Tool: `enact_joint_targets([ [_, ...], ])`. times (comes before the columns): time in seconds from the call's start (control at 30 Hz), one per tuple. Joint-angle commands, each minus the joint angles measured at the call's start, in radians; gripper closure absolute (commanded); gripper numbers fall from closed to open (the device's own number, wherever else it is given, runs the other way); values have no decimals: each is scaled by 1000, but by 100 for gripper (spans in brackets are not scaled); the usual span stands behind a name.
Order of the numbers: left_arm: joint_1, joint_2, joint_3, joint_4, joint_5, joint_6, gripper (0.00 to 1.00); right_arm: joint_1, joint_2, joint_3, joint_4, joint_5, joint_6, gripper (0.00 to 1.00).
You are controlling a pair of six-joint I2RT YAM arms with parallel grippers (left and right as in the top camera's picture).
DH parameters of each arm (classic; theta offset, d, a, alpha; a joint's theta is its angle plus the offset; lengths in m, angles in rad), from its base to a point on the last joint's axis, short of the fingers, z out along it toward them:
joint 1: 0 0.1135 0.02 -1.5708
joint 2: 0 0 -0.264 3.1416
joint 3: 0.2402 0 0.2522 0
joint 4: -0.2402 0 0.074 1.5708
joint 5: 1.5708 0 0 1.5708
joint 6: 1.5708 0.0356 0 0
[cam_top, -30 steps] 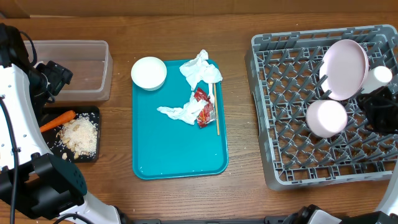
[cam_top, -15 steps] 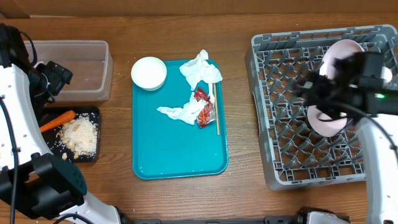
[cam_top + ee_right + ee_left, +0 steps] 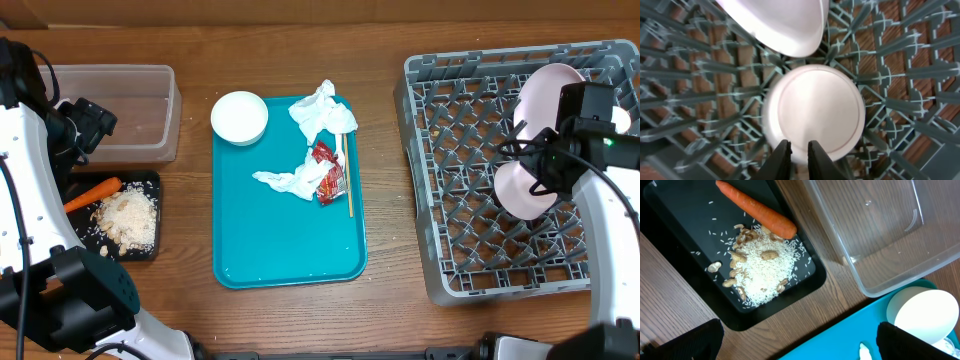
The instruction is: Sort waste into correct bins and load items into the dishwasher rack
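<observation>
On the teal tray [image 3: 290, 250] lie two crumpled napkins [image 3: 322, 115], a red wrapper [image 3: 328, 170] and a chopstick [image 3: 347, 175]. A white bowl [image 3: 239, 117] sits at the tray's far left corner. The grey dishwasher rack [image 3: 470, 270] holds a pink plate [image 3: 550, 105], an upturned pink bowl [image 3: 522, 190] and a white cup [image 3: 612, 120]. My right gripper [image 3: 798, 150] hovers over the pink bowl [image 3: 815, 110], its fingers close together and empty. My left gripper [image 3: 800, 340] is open and empty above the near edge of the clear plastic bin.
A clear plastic bin [image 3: 125, 115] stands at the far left. In front of it the black tray [image 3: 140, 250] holds a carrot [image 3: 92, 193] and rice with peanuts [image 3: 127, 218]. The rack fills the right side of the table.
My right arm moved a little leftward from the rack's right edge and lowered to hover over the pink bowl. The left arm and the tray's items have not moved.
</observation>
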Motion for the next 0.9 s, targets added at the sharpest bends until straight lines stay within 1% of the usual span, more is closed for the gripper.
enact_joint_targets([
  [0.0, -7, -19, 14, 1, -3, -17, 0, 3, 83, -26, 18, -16, 4, 86],
  [0.1, -7, -19, 14, 1, -3, -17, 0, 3, 127, -26, 35, -39, 4, 87],
  [0.2, -7, -19, 14, 1, -3, -17, 0, 3, 133, -25, 36, -89, 3, 88],
  [0.33, -7, -19, 14, 1, -3, -17, 0, 3, 132, -24, 33, -205, -74, 88],
  [0.37, -7, -19, 14, 1, -3, -17, 0, 3, 132, -15, 23, -216, -76, 94],
  [0.4, -7, -19, 14, 1, -3, -17, 0, 3, 128, -3, 14, -224, -76, 96],
  [0.47, -7, -19, 14, 1, -3, -17, 0, 4, 110, 39, -18, -272, -76, 96],
  [0.53, -7, -19, 14, 1, -3, -17, 0, 7, 80, 88, -35, -381, -86, 96],
  [0.57, -7, -19, 14, 1, -3, -17, 0, 14, 63, 111, -27, -481, -130, 92],
  [0.6, -7, -19, 14, 1, -3, -17, 0, 29, 45, 132, -4, -618, -187, 85],
  [0.63, -7, -19, 14, 1, -3, -17, 0, 48, 32, 140, 22, -711, -216, 74],
  [0.7, -7, -19, 14, 1, -3, -17, 0, 109, 18, 141, 79, -823, -233, 62],
  [0.73, -7, -19, 14, 1, -3, -17, 0, 143, 18, 141, 98, -829, -233, 56],
  [0.83, -7, -19, 14, 1, -3, -17, 0, 336, 40, 140, 189, -756, -233, 21],
  [0.87, -7, -19, 14, 1, -3, -17, 0, 385, 47, 140, 217, -727, -233, 14],
])
